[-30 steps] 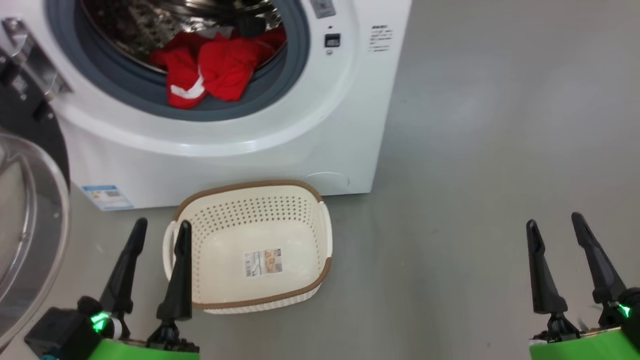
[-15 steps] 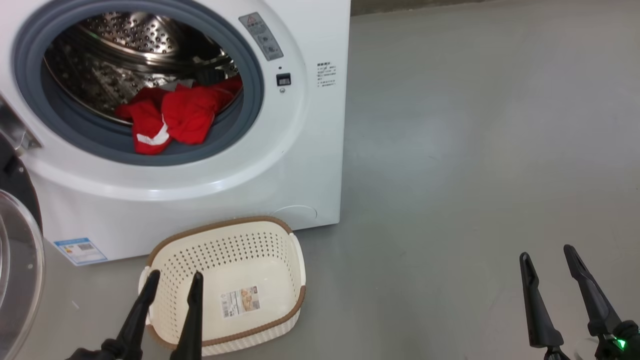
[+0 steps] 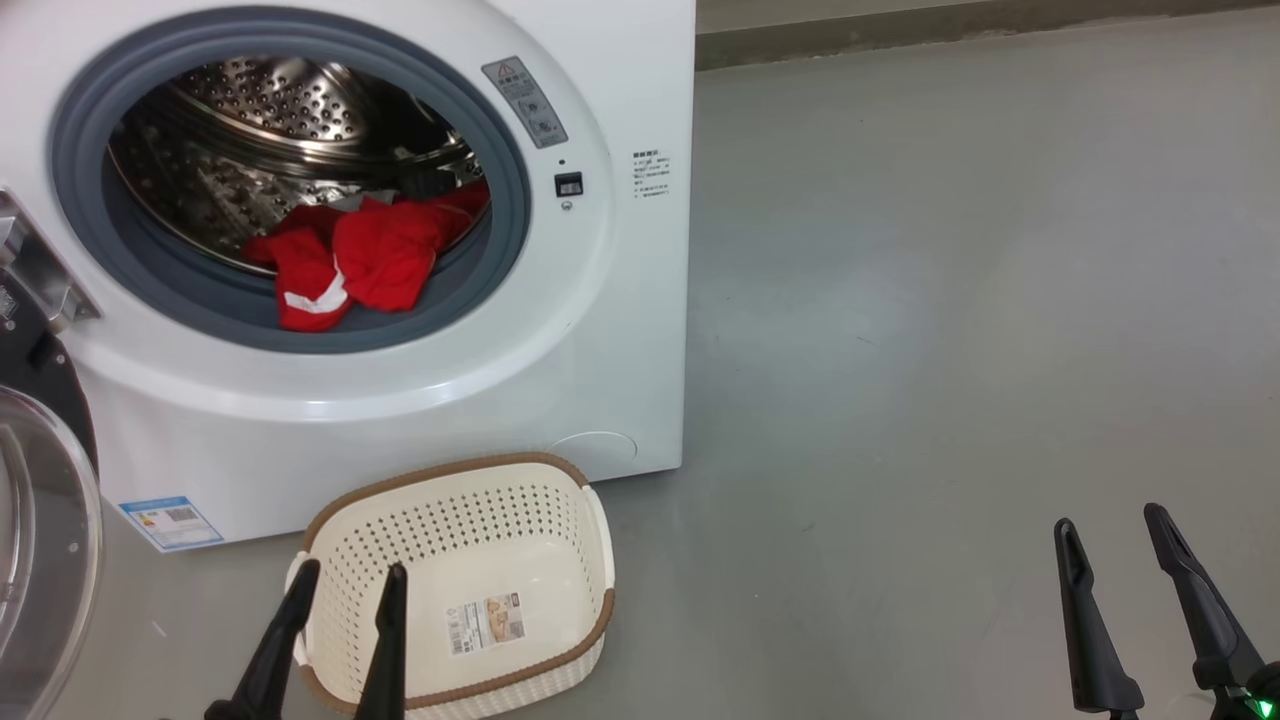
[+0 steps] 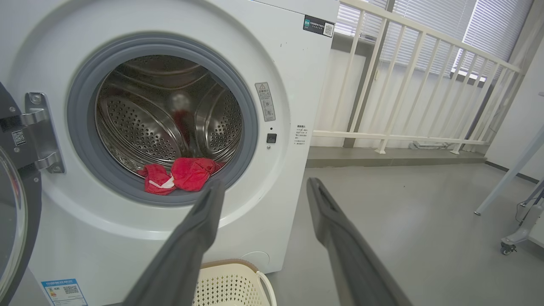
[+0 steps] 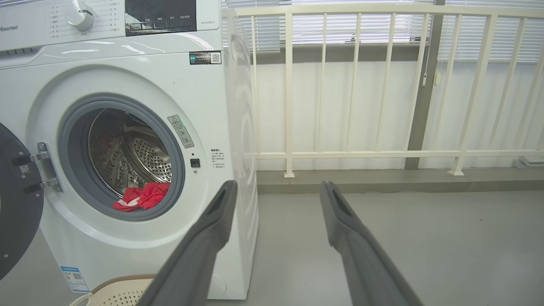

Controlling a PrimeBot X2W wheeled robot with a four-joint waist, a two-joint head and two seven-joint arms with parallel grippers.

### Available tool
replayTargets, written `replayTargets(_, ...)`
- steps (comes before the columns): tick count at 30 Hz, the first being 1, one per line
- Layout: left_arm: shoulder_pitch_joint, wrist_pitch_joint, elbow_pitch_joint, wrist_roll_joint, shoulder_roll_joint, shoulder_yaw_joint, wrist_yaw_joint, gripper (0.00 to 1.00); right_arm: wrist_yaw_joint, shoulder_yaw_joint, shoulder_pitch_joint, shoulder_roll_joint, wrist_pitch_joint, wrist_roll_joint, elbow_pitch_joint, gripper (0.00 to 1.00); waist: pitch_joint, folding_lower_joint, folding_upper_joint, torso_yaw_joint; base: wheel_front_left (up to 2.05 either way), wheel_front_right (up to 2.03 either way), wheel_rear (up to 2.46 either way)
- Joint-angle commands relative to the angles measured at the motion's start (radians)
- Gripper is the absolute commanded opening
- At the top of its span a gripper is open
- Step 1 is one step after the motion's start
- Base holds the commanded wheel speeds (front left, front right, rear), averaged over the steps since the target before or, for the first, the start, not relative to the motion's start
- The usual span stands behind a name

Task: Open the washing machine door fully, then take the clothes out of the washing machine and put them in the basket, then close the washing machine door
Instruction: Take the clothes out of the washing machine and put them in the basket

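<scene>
Floor (image 3: pixel 950 300) of smooth grey carries everything in sight, running back to a white railing (image 5: pixel 289 106) along its far edge. The washing machine (image 3: pixel 620 80) stands on the left part of the floor, a white box with its round opening facing the robot. Its door (image 3: pixel 45 540) is swung wide open on the hinge at the machine's left side, black rim and clear bulging glass turned outward. Inside the opening are a grey rubber seal (image 3: pixel 180 300) and a shiny perforated drum (image 3: pixel 270 110). The basket (image 3: pixel 450 468), cream with a brown rim, sits on the floor just in front of the machine, below the opening; only a label (image 3: pixel 485 622) lies on its bottom. The clothes (image 3: pixel 385 255), a red heap with a white band, lie at the front lip of the drum, spilling onto the lower part of the seal. The left gripper (image 3: pixel 352 570) has its two dark fingers spread apart and holds nothing; in the head view they cross the basket's near left corner, and whether they touch it cannot be told. The right gripper (image 3: pixel 1108 518) is over bare floor well to the right of the basket, fingers likewise apart and empty. A small blue sticker (image 3: pixel 170 520) marks the machine's lower left front corner.
</scene>
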Motion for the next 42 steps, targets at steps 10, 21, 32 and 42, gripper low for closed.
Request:
replayTargets(10, -0.025, 0.000, -0.022, 0.017, 0.010, 0.016, 0.020, 1.00, 0.004, 0.021, -0.017, -0.018, 0.003, -0.002, -0.031, 1.00, 0.007, 0.0000, 0.0000, 0.010, 0.21, -0.21, 0.00)
replayTargets(21, -0.033, -0.019, -0.036, -0.007, 0.002, 0.034, 0.019, 1.00, 0.004, 0.020, -0.025, -0.018, 0.006, 0.000, -0.025, 1.00, 0.012, 0.0000, 0.0000, 0.018, 1.01, -1.01, 0.00)
replayTargets(32, -0.047, -0.012, -0.029, 0.028, 0.010, 0.012, 0.037, 1.00, 0.004, 0.022, -0.039, -0.018, 0.003, -0.004, -0.025, 1.00, 0.024, 0.0000, 0.0000, 0.018, 0.09, -0.09, 0.00)
replayTargets(42, -0.054, -0.005, -0.013, 0.029, 0.006, -0.001, 0.044, 1.00, 0.004, 0.026, -0.034, -0.018, 0.001, -0.003, -0.021, 1.00, 0.020, 0.0000, 0.0000, 0.017, 0.00, 0.00, 0.00)
